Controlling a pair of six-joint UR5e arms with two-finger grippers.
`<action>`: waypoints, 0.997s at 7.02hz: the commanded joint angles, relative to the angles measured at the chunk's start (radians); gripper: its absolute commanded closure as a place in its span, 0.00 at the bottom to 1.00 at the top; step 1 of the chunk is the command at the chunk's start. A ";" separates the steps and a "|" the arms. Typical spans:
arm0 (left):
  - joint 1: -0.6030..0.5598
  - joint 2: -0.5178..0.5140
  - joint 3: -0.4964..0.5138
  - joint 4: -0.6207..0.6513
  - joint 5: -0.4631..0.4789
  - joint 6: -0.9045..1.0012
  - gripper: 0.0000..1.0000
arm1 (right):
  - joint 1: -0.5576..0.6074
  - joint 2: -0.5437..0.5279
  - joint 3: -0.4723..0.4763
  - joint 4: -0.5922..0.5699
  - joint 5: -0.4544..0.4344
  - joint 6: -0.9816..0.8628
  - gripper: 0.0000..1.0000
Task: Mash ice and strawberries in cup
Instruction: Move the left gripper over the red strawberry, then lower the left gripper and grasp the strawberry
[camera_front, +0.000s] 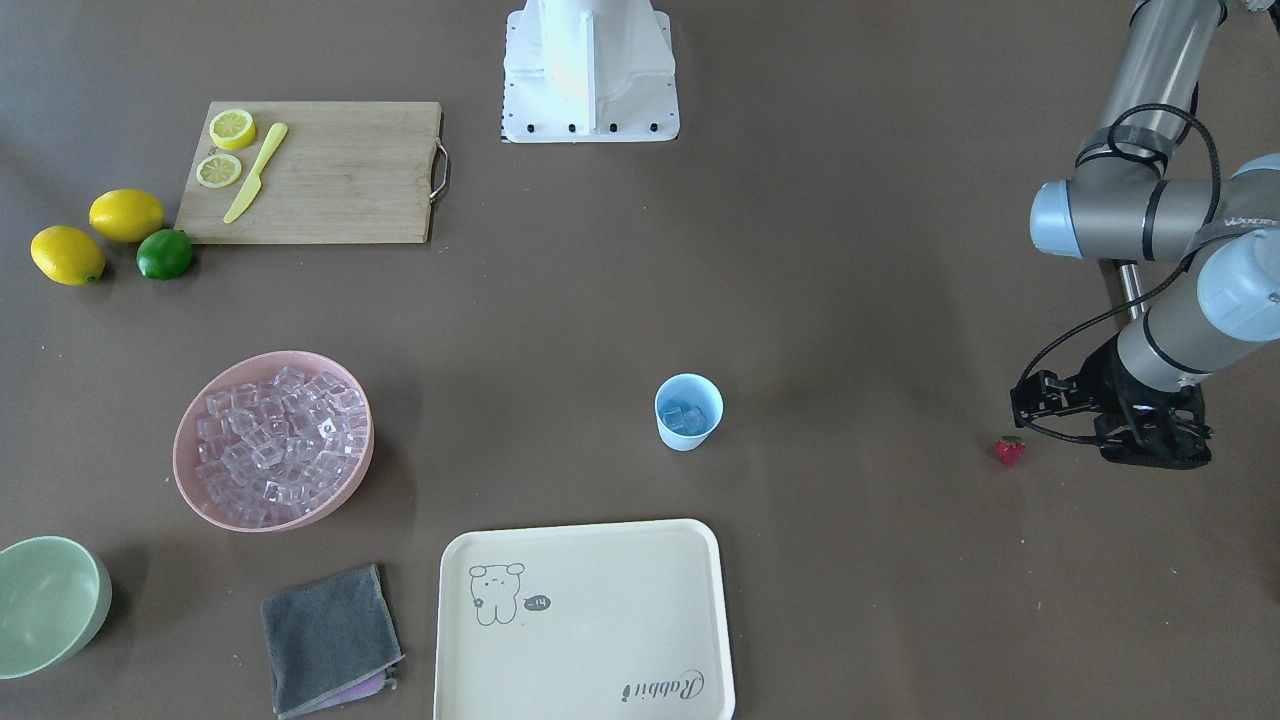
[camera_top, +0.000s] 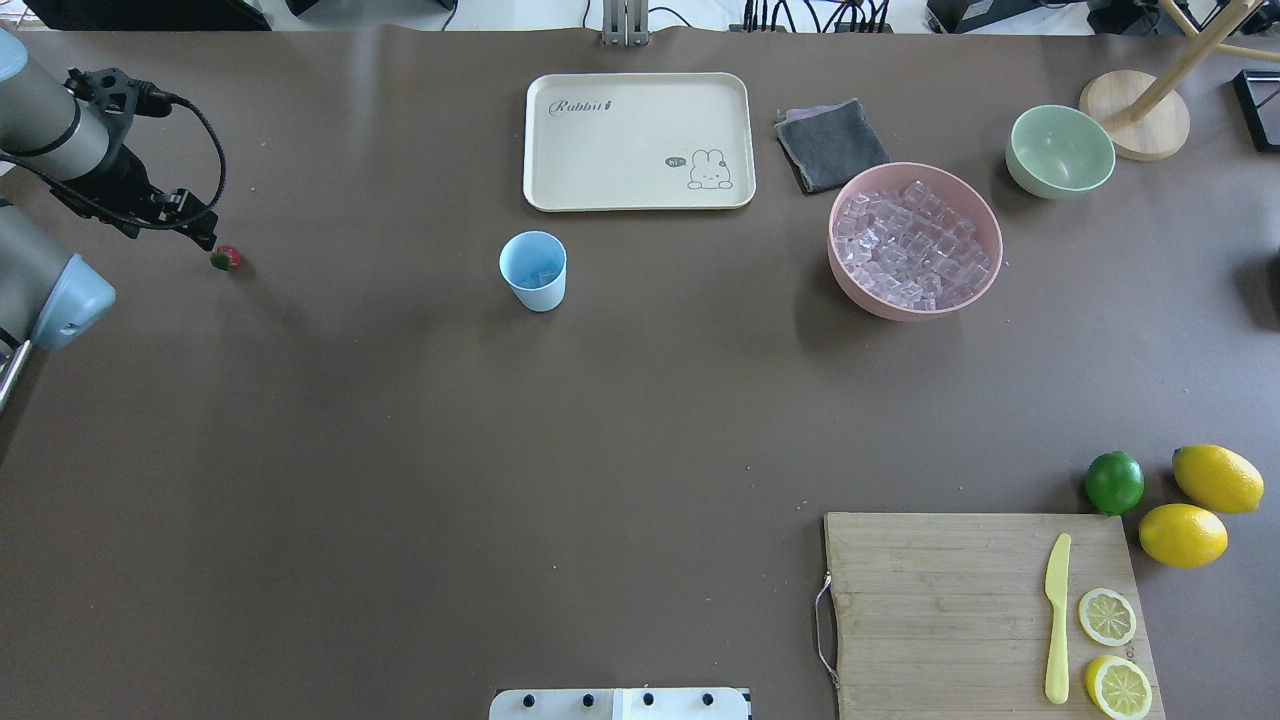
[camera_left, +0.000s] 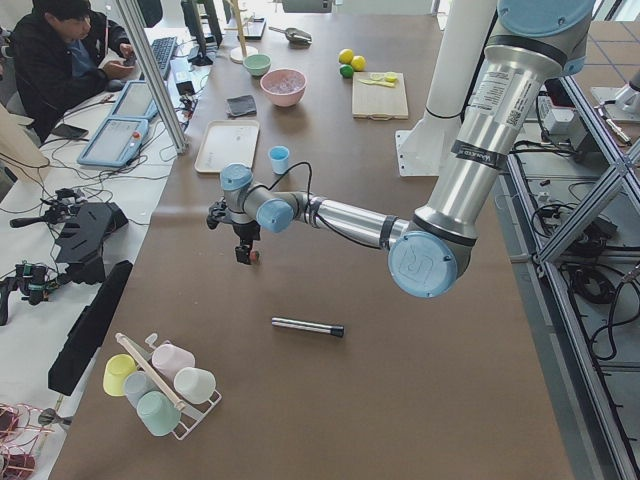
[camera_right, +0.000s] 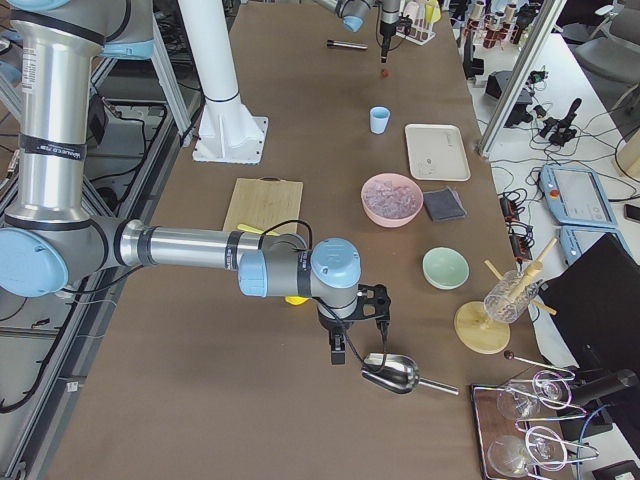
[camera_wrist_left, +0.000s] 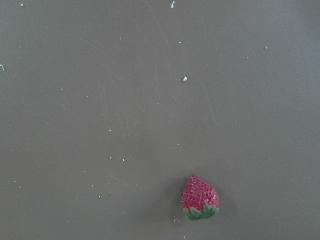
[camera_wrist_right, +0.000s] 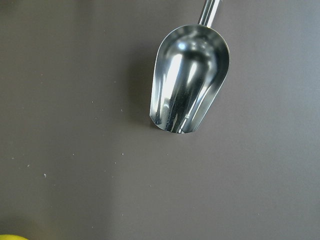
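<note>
The step in hand looks to be picking up the strawberry (camera_wrist_left: 200, 198), which lies loose on the desk (camera_top: 400, 420) just beside and below the left end effector (camera_top: 200, 228). That end effector stands fully open, and nothing appears to be held in it. In the wrist view the berry sits low and right of centre, with its leafy top toward the bottom edge, so I judge the tool is not yet squared over it. It should shift until the berry is centred, then turn the wrist so that it closes across the plump sides rather than from tip to leaves. Then it can come down until it straddles the berry close to the desk. The berry is small and tapered and likely to roll or squirt out, so the closing should be slow and light. The cup (camera_top: 533, 270) stands upright well apart from this end effector, toward the robot's right, with a few cubes of ice (camera_front: 686, 418) already in its bottom. The carry should end directly above its narrow mouth before release. A slim metal rod (camera_left: 308, 326) lies on the desk farther out from the left end effector, on the side away from the cup, and may be the mashing tool. The right end effector (camera_right: 340, 348) hangs just above a steel scoop (camera_wrist_right: 189, 82), far from the cup, and it is fully open.
</note>
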 joint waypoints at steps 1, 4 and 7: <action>0.014 -0.018 0.104 -0.101 0.008 0.000 0.01 | -0.001 0.000 0.004 0.007 0.000 -0.002 0.00; 0.051 -0.034 0.106 -0.125 0.016 0.000 0.01 | -0.001 0.000 0.007 0.009 -0.001 -0.003 0.00; 0.061 -0.037 0.109 -0.128 0.080 -0.002 0.47 | -0.001 -0.002 0.007 0.009 -0.001 -0.003 0.00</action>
